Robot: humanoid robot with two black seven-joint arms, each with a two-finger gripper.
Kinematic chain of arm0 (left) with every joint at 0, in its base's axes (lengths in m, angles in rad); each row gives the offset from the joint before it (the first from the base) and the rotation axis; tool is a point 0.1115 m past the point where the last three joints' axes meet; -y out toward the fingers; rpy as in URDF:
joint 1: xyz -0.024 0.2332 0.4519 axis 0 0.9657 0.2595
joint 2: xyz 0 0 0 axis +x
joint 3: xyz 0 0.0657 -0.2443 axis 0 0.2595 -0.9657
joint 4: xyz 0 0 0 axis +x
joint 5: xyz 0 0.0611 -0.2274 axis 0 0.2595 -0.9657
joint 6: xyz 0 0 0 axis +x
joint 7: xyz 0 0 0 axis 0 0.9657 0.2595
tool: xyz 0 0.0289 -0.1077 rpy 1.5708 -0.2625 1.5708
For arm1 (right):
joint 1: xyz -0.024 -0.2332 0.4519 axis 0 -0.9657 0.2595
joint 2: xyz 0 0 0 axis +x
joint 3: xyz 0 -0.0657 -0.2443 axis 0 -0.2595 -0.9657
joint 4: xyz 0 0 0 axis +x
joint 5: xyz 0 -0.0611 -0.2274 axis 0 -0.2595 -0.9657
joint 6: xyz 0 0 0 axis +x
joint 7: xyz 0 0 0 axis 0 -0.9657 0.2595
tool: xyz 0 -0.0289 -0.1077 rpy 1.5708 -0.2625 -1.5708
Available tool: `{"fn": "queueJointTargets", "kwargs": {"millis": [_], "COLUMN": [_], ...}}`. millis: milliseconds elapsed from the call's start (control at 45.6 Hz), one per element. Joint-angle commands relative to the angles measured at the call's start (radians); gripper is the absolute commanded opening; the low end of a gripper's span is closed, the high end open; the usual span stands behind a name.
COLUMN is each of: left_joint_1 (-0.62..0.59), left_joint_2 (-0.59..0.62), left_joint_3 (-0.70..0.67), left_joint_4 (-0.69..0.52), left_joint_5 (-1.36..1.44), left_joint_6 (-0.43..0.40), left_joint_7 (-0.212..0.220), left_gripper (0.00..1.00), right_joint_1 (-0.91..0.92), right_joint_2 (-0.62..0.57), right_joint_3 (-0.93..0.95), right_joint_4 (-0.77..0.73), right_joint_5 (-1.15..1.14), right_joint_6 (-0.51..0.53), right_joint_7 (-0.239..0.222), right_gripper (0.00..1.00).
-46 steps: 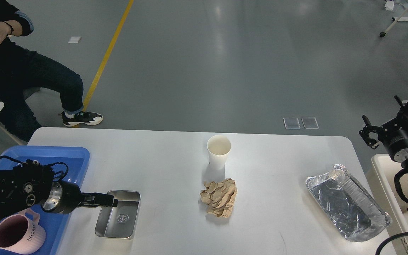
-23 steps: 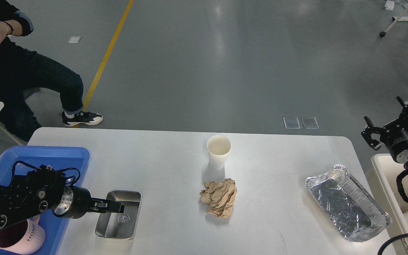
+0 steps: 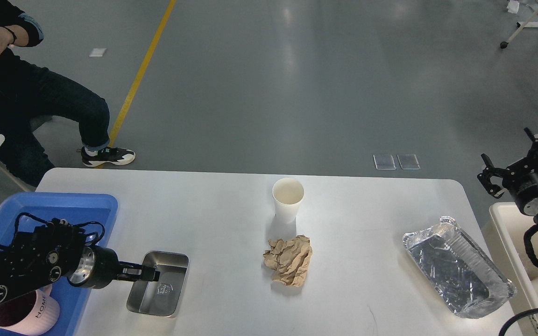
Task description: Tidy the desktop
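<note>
Left gripper [image 3: 153, 274] clamps steel tray [image 3: 159, 289] left rim on desktop [image 3: 222, 224]; stiff, slippery, light. Right gripper [image 3: 521, 161] spread, empty.

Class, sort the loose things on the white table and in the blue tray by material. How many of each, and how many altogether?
Paper: 2, cup and crumpled wad
Metal: 2, steel tin and foil pan
Ceramic: 1, pink mug
Unclear: 1, dark teal thing
Total: 6

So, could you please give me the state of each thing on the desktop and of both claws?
Paper cup: upright, empty.
Brown paper: crumpled.
Foil tray: empty, dented.
Steel tray: flat, left claw at its rim.
Pink mug: upright in blue tray.
Right claw: open, empty.
</note>
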State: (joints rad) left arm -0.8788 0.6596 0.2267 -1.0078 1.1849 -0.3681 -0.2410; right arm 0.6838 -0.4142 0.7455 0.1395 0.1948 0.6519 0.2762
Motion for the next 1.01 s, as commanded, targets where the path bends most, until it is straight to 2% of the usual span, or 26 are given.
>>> {"fn": "queueJointTargets", "kwargs": {"millis": [0,22,44,66,88,175,219,285,329,986], "left_joint_1": [0.003,0.003,0.004,0.001,0.003,0.006,0.009,0.014,0.014,-0.002], "left_joint_2": [0.002,0.003,0.003,-0.006,-0.003,0.002,0.002,0.005,0.005,0.035], "left_joint_3": [0.000,0.000,-0.001,-0.004,-0.004,-0.001,0.000,0.000,0.000,0.019], "left_joint_4": [0.000,0.000,0.000,0.008,0.011,0.009,0.011,0.011,0.011,0.009], "left_joint_5": [0.001,0.001,-0.002,-0.007,0.001,0.001,0.002,0.002,0.002,0.001], "left_joint_6": [0.006,0.006,0.014,0.023,0.032,0.040,0.043,0.044,0.046,0.049], "left_joint_7": [-0.011,-0.012,-0.011,0.011,0.012,-0.021,-0.024,-0.030,-0.031,-0.061], "left_gripper": [0.41,0.40,0.34,0.28,0.25,0.22,0.12,0.08,0.02,0.00], "right_joint_1": [0.000,0.000,0.000,0.000,0.000,-0.003,-0.004,-0.004,-0.004,-0.003], "right_joint_2": [0.000,0.000,0.000,0.000,0.000,0.000,0.000,0.002,0.002,0.005], "right_joint_3": [0.000,0.000,0.000,0.000,0.000,0.000,0.000,0.000,0.000,0.000], "right_joint_4": [0.000,0.000,0.000,0.000,0.000,0.000,0.002,0.002,0.002,0.003], "right_joint_5": [0.000,0.000,0.000,0.000,0.000,0.000,0.000,0.000,0.000,0.000], "right_joint_6": [0.000,0.000,0.000,0.000,0.000,0.000,0.000,0.000,0.000,0.000], "right_joint_7": [0.000,0.000,0.000,0.000,0.000,0.000,0.000,0.000,0.000,0.000], "right_gripper": [1.00,1.00,1.00,1.00,1.00,1.00,1.00,1.00,1.00,1.00]}}
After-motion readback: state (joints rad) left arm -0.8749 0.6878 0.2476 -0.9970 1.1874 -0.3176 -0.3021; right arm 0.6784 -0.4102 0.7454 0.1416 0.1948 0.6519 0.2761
